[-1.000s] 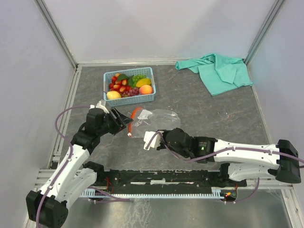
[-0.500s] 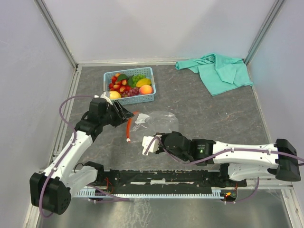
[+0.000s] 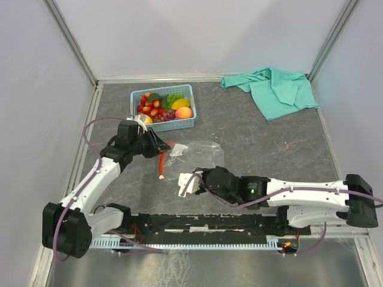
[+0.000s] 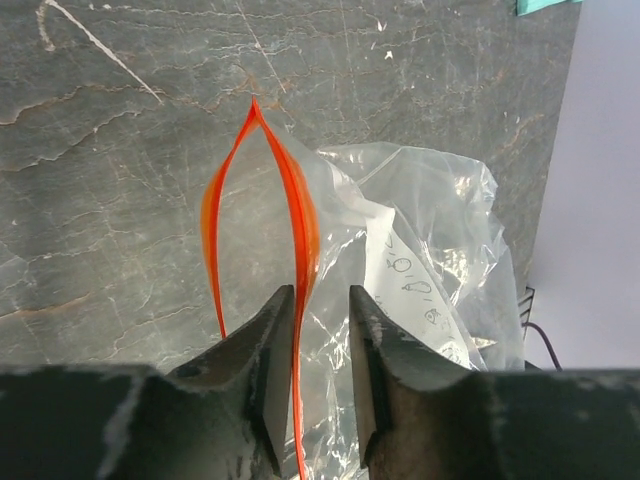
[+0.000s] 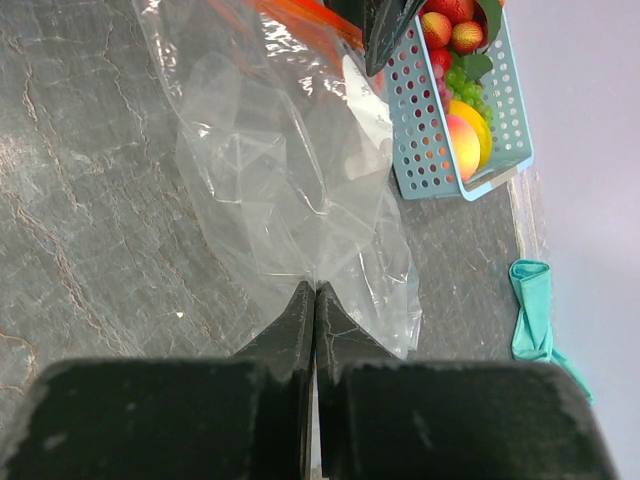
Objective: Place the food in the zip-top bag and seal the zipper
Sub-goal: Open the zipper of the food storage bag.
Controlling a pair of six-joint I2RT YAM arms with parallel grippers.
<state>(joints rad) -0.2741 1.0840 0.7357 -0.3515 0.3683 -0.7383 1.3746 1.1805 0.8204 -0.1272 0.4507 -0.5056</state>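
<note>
The clear zip-top bag (image 3: 200, 149) hangs crumpled from my right gripper in front of the basket, its mouth gaping toward the left. Its red-orange zipper (image 4: 300, 215) is spread in two lips. My left gripper (image 4: 322, 300) straddles the right lip; the strip lies against the left finger, and a gap still shows between the jaws. In the top view that gripper (image 3: 160, 145) sits at the bag's mouth. My right gripper (image 5: 315, 290) is shut, pinching the bag (image 5: 280, 170) at its opposite edge. The food (image 3: 161, 104) rests in the basket.
The light blue lattice basket (image 3: 163, 126) stands just behind the left gripper, also seen in the right wrist view (image 5: 430, 130). A teal cloth (image 3: 275, 89) lies at the back right. Metal rails and white walls border the table.
My left gripper has moved up to the bag's mouth and its jaws have narrowed around one zipper lip. The right gripper has stayed shut on the bag and barely moved.
</note>
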